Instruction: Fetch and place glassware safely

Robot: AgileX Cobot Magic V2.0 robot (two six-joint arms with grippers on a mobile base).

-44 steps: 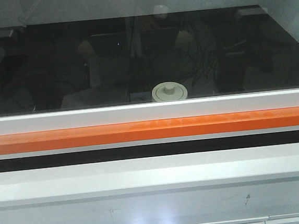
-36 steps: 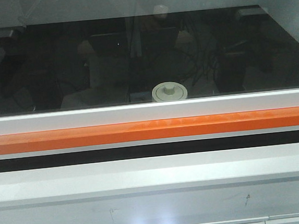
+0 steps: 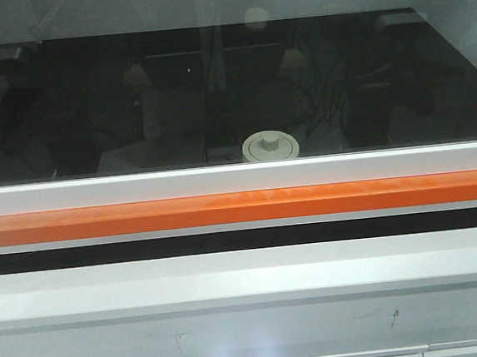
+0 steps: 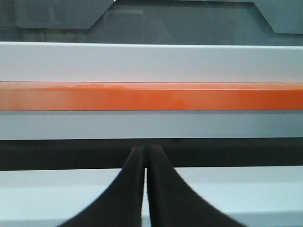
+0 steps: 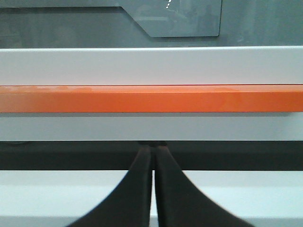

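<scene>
Peeking above white rail (image 3: 97, 191): lidded jar (image 3: 270, 147) | left claw (image 4: 145, 150) clenched | right claw (image 5: 152, 148) clenched

The white rail (image 3: 97, 191) hides the jar (image 3: 270, 146) below its top. Shapes in the dark pane (image 3: 66, 118) are unreadable.

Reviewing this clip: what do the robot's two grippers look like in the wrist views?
The left gripper and right gripper look alike: each has two matte black fingers, broad at the base, curving inward to slim tips. No cables, markings or arm links show in these views.
</scene>
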